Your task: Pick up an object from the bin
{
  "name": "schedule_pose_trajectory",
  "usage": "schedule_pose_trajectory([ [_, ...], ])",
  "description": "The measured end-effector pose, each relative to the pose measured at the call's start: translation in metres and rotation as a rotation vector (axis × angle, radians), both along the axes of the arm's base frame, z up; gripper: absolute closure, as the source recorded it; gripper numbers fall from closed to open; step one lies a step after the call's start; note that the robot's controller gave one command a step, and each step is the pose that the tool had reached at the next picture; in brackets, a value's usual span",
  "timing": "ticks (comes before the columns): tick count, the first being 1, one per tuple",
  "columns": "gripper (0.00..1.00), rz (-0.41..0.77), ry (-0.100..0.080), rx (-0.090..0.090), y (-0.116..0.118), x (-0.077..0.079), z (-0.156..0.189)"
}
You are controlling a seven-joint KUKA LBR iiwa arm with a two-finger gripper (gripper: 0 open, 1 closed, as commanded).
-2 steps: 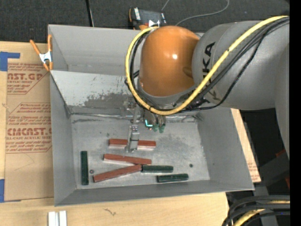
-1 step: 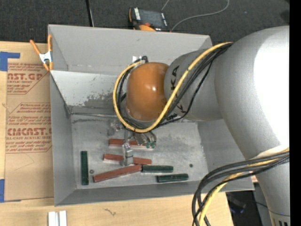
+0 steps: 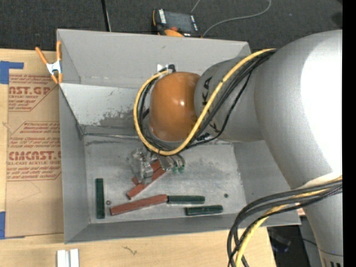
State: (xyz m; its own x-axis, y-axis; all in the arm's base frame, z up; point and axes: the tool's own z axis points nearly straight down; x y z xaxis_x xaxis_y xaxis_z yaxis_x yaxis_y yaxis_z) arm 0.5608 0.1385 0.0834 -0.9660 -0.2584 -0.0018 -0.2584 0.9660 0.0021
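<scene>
Near the middle of the bin's floor, the gripper is seen lowered beneath the arm's orange cover, right over the upper end of a short red-brown stick. The stick is flat, narrow and straight-edged, and is laid aslant, its lower end pointing toward the front left. Whether the gripper is released or clenched cannot be told, since its tip is lost among metal parts and shadow. Just in front, a longer red-brown bar is laid almost level, with a dark green rod at its right end and a second green rod close by. A third green rod is set along the left wall. The grey metal floor is scuffed and streaked with white. Behind the bin, dark flooring and a black and orange device are seen.
</scene>
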Motion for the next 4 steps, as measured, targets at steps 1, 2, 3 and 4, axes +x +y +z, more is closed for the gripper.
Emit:
schedule_pose_trajectory([
  [1,0.0,0.0,0.0,0.0,-0.0004,0.0002,0.0],
  [2,1.0,-0.001,0.0,0.0,-0.0005,0.0001,0.0],
  [3,0.0,-0.001,0.0,0.0,-0.0005,0.0002,-0.0001],
  [4,1.0,-0.001,-0.001,0.0,-0.0005,0.0003,0.0002],
])
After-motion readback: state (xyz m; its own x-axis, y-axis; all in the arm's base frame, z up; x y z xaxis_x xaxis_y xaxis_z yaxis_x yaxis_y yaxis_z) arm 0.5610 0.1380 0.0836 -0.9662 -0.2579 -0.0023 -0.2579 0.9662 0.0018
